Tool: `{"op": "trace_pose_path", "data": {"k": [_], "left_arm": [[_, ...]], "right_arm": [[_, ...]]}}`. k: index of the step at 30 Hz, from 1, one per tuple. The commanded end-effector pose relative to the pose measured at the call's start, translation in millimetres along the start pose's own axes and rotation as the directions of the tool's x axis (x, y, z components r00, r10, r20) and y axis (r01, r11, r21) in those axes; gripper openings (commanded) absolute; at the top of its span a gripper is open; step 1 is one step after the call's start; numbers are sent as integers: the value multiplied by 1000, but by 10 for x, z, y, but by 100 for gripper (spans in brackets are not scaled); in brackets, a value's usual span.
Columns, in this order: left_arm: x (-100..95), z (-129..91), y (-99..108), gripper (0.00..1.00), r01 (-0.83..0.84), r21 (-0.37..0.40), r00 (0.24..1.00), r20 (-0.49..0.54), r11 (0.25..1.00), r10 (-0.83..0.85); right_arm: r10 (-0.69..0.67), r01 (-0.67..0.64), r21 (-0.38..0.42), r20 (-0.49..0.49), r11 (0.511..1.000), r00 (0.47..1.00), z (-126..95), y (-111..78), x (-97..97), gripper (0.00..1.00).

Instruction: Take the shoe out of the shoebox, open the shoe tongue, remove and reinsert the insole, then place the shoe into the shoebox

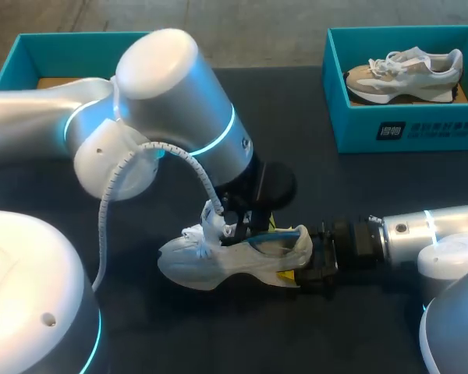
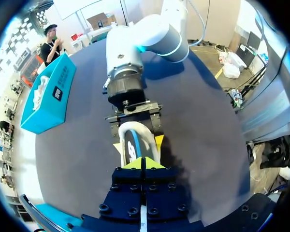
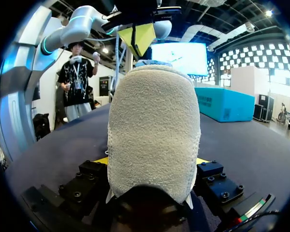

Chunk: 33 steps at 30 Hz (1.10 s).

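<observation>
A white and grey shoe (image 1: 226, 261) stands upright on the dark table, toe to the left. My right gripper (image 1: 300, 266) is shut on its heel, one yellow-tipped finger on each side (image 3: 152, 162). From above, my left gripper (image 1: 267, 227) points down at the shoe's opening. Its yellow tips (image 2: 142, 163) are pressed together above the blue insole (image 2: 133, 147). The right wrist view is mostly filled by the fuzzy heel (image 3: 154, 130), with the left gripper (image 3: 139, 41) just above it.
A teal shoebox (image 1: 390, 132) at the back right holds a second, beige shoe (image 1: 405, 74). Another teal box (image 1: 31, 54) stands at the back left, partly behind my left arm. Dark table surface lies bare around the shoe.
</observation>
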<state>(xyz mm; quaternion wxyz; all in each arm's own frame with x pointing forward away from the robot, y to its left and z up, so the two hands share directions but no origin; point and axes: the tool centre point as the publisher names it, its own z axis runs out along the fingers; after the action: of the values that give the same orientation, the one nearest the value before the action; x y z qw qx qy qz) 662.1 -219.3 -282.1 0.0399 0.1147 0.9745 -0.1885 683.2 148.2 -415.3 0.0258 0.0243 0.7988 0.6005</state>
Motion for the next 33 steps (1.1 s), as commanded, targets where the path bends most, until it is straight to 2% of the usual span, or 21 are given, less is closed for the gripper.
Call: {"op": "trace_pose_path", "data": {"k": [1, 5, 10, 14, 23, 26, 30, 33], "left_arm": [[74, -123, 8, 0, 5, -20, 1000, 15, 1000, -5], [99, -76, 49, 29, 13, -31, 1000, 25, 999, -12], [85, 44, 122, 48, 29, -29, 999, 22, 999, -29], [76, 92, 140, 52, 39, -29, 999, 31, 999, -38], [118, 142, 109, 50, 60, -54, 992, 113, 997, -54], [129, 168, 118, 52, 83, -55, 987, 141, 995, -75], [113, 206, 115, 57, 93, -55, 985, 149, 994, -84], [72, 217, 122, 56, 99, -52, 985, 146, 994, -91]], "right_arm": [[1, -1, 3, 1, 1000, 1000, 16, -10, 17, 0], [1, -1, 3, 1, 1000, 1000, 16, -10, 17, 0], [1, -1, 3, 1, 1000, 1000, 16, -10, 17, 0], [1, -1, 3, 1, 1000, 1000, 16, -10, 17, 0], [1, -1, 3, 1, 1000, 1000, 16, -10, 17, 0], [1, -1, 3, 1, 1000, 1000, 16, -10, 17, 0], [1, -1, 3, 1, 1000, 1000, 16, -10, 17, 0], [1, -1, 3, 1, 1000, 1000, 16, -10, 17, 0]]}}
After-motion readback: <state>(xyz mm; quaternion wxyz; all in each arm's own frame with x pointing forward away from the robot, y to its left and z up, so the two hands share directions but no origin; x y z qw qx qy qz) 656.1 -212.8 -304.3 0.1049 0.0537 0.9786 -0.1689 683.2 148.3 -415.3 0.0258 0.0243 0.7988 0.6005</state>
